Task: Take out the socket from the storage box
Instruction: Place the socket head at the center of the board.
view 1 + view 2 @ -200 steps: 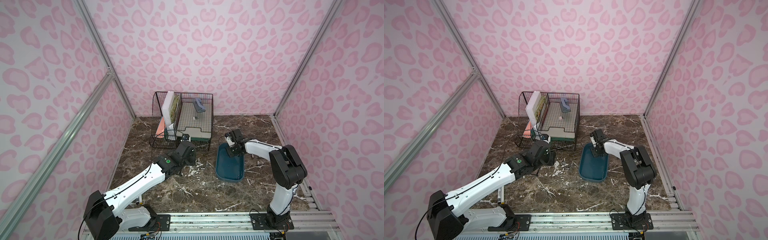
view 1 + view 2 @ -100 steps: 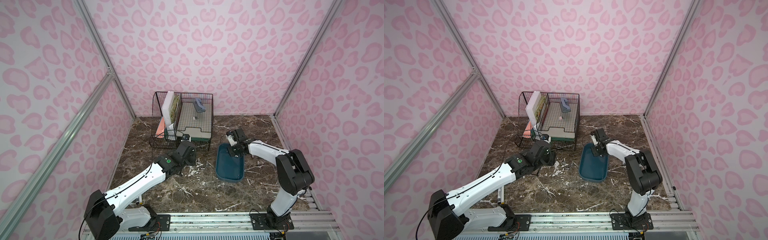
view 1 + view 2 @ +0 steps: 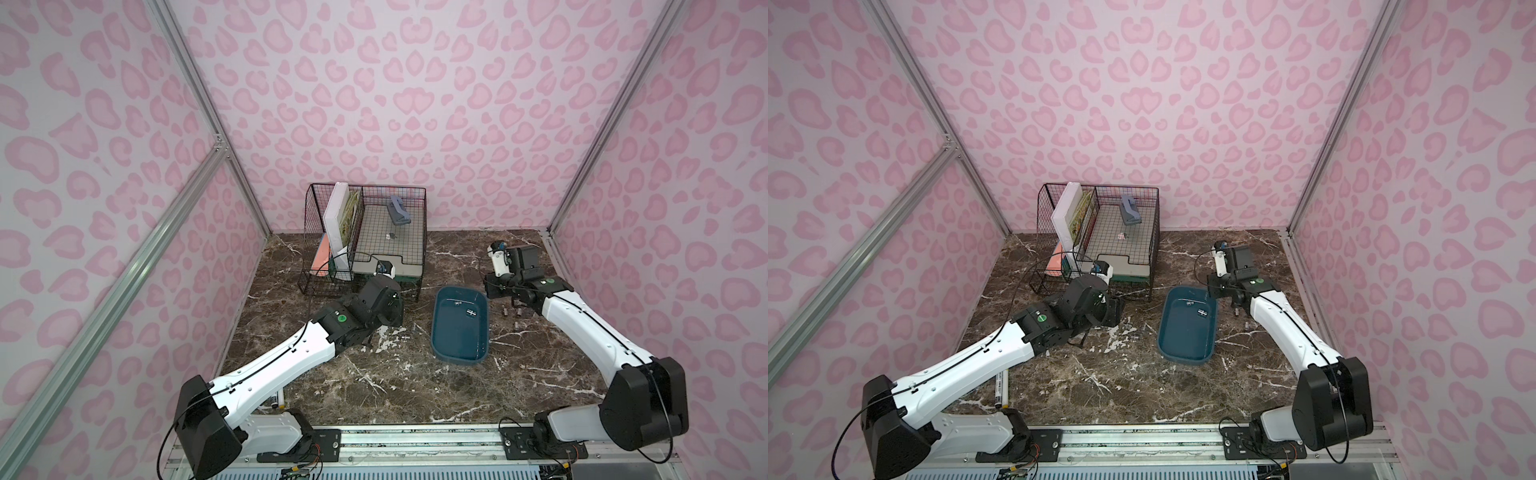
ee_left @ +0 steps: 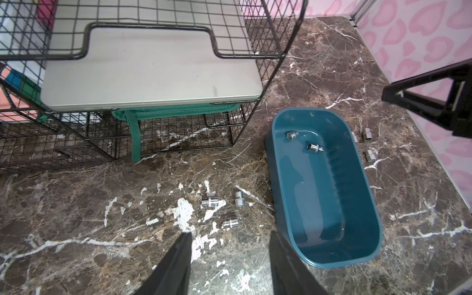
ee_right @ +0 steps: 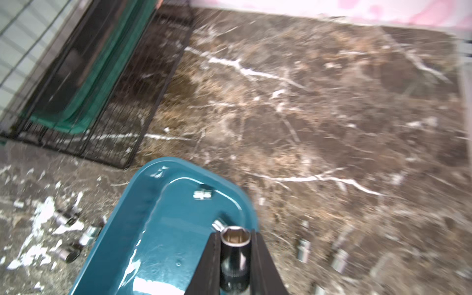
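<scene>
Storage box (image 3: 457, 340) sits on brown marble tabletop (image 3: 415, 395).

Between my right gripper's (image 5: 235, 255) matt fingers (image 5: 212, 258): a polished chrome metal socket (image 5: 235, 245). Beneath it, a glossy teal plastic storage box (image 5: 158, 229) on a smooth marble tabletop (image 5: 306, 102).

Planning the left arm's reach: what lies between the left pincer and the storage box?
Three loose sockets lie on the marble table between the open left pincer and the storage box, apart from both; the left wrist view shows it.
</scene>
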You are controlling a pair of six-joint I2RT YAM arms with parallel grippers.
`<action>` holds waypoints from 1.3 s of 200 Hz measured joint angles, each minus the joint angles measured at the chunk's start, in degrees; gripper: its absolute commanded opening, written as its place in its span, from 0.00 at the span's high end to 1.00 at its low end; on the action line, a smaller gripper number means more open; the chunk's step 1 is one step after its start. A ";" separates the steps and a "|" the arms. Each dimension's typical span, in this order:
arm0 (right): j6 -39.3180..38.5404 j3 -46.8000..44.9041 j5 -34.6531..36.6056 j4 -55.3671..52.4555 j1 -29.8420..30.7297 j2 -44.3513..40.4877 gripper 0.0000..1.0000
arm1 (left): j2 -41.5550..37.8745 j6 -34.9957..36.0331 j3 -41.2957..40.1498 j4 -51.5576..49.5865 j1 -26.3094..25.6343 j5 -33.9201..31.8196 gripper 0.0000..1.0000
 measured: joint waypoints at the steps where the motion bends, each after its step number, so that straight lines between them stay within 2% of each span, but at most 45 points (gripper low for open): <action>1: 0.04 0.02 0.00 -0.09 -0.15 -0.09 0.93 | 0.11 0.00 0.09 0.00 -0.13 0.00 0.46; 39: 2.71 0.42 0.07 -2.51 -8.63 0.07 0.93 | 2.38 0.22 1.95 -0.13 -3.02 -0.44 0.46; 75: 3.96 1.46 1.42 -3.32 -13.44 6.34 0.94 | 5.60 0.39 4.37 -0.42 -6.54 -1.36 0.46; 163: 5.22 7.45 4.57 -3.61 -15.04 21.35 0.93 | 12.33 0.15 9.01 -0.66 -11.54 -1.92 0.46; 215: 5.42 8.76 4.57 -3.06 -15.45 26.69 0.92 | 13.75 0.11 9.92 -0.90 -12.11 -2.10 0.46; 260: 5.42 8.76 4.48 -2.71 -15.45 28.68 0.87 | 14.27 -0.02 10.16 -1.22 -12.24 -2.10 0.46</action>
